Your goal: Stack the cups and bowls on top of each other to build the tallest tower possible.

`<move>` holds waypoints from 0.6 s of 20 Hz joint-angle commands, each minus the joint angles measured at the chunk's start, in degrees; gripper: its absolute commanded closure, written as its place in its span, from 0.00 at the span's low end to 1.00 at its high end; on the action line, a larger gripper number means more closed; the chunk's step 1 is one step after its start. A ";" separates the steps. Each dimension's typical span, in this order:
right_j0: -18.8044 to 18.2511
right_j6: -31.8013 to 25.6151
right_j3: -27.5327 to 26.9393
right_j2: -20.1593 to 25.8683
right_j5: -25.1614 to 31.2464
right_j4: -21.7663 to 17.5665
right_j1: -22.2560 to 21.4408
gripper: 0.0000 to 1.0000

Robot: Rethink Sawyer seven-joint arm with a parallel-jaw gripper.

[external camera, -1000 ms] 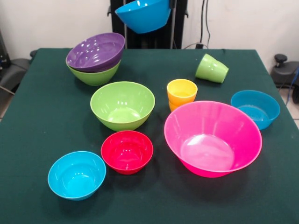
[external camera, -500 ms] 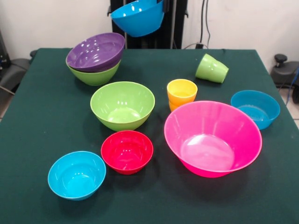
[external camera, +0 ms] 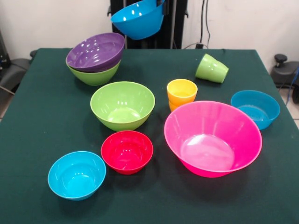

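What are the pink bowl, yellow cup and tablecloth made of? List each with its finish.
Pink bowl: likely plastic, glossy, slightly see-through; light glints inside.
Yellow cup: likely plastic, smooth, soft sheen.
Tablecloth: seems dark green fabric, matte, no reflections.

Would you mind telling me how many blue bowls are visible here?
3. One blue bowl hangs tilted above the table's far edge, one blue bowl sits at the right beside the pink bowl, and a small cyan bowl sits front left. None appears hidden.
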 commanded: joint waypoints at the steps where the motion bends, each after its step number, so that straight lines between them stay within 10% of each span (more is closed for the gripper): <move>1: -2.56 -2.39 1.07 7.06 -0.79 -2.86 1.62 1.00; 12: -5.87 -4.19 0.68 9.84 2.72 -3.40 -0.41 1.00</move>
